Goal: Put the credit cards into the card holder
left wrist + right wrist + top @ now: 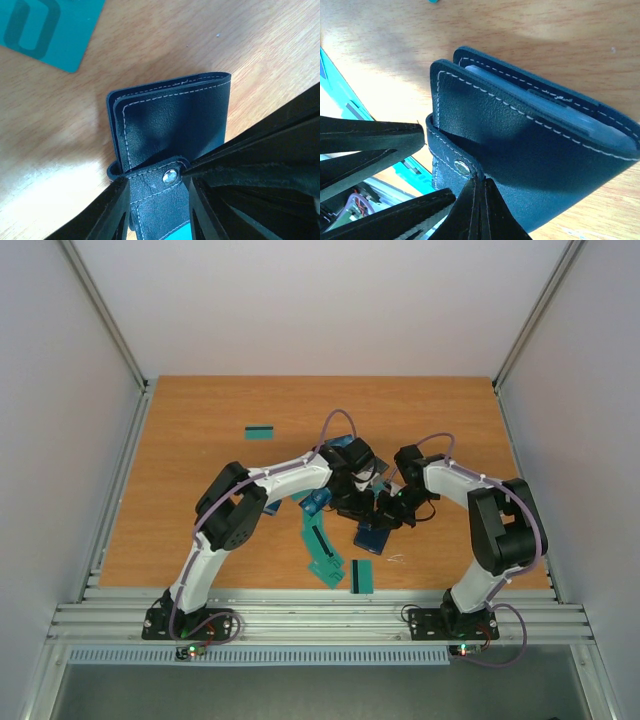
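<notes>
The dark navy card holder (372, 536) lies on the table between both arms, its flaps folded over (170, 120) (530, 150). My left gripper (159, 187) is open and straddles the clasp tab (165, 192), a finger close against each edge of the strap. My right gripper (479, 182) is shut, its tips pinched on the tab's end beside the metal snap (462, 167). A paler blue layer (545, 107) shows between the flaps. Teal credit cards lie loose: one at the far left (260, 433), several near the front (320, 550) (362, 575). Blue cards (316, 502) are partly hidden under the left arm.
A teal card (50, 25) lies just beyond the holder in the left wrist view. Another teal card (415, 172) shows under the holder's corner. The arms' wrists crowd together over the table's middle (360, 490). Metal rails (300, 615) run along the near edge.
</notes>
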Controlling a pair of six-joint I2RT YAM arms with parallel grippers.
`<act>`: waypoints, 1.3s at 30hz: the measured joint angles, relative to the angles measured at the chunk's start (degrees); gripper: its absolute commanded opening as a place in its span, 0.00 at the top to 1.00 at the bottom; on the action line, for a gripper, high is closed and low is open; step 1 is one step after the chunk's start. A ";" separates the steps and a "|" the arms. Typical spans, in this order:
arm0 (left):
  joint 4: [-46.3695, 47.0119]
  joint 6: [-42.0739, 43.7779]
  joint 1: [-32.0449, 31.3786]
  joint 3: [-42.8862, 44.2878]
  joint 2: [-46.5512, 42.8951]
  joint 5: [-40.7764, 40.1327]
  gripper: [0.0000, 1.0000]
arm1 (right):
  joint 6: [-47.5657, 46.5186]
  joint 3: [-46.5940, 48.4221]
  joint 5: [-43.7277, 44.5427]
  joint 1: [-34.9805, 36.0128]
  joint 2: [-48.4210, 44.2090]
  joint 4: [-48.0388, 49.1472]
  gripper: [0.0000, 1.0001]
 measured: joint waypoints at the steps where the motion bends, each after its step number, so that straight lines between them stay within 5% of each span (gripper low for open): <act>1: 0.00 0.00 -0.07 0.00 0.00 0.00 0.66 | 0.02 -0.04 0.00 0.02 -0.24 -0.09 0.99; 39: 0.98 1.25 -1.03 -0.83 1.40 -1.70 0.71 | 0.02 -2.14 0.61 -0.04 -0.20 -0.37 0.99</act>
